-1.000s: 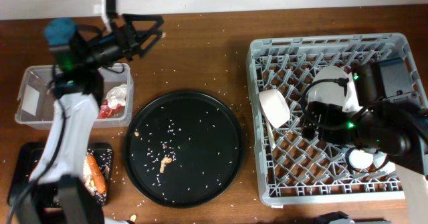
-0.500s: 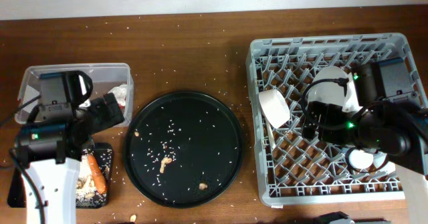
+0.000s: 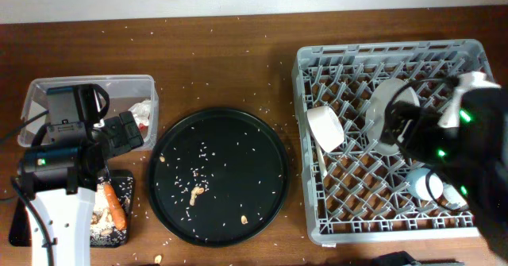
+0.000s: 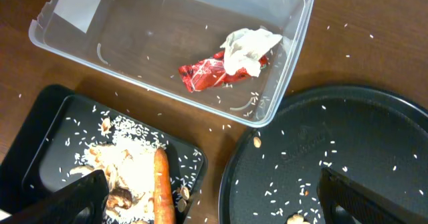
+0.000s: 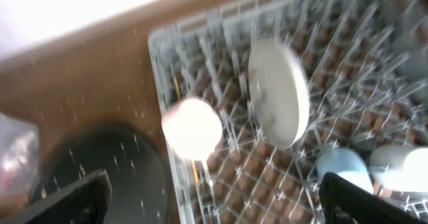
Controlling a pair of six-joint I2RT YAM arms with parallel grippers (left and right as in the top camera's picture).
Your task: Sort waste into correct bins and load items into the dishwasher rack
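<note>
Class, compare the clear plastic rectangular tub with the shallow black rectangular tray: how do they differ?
The clear plastic tub is see-through and deep-walled; the black tray is opaque and shallow. The tub holds a red wrapper and white tissue; the tray holds an orange carrot and rice. Both are rectangular.

Lighting even, soft and moderately bright from above, shadows faint; overhead view sharp save the motion-smeared right arm (image 3: 464, 139); left wrist view crisp, small glints on the clear tub (image 4: 304, 23); right wrist view blurred throughout, dishwasher rack (image 5: 221, 57) soft, upper left corner washed out white.
</note>
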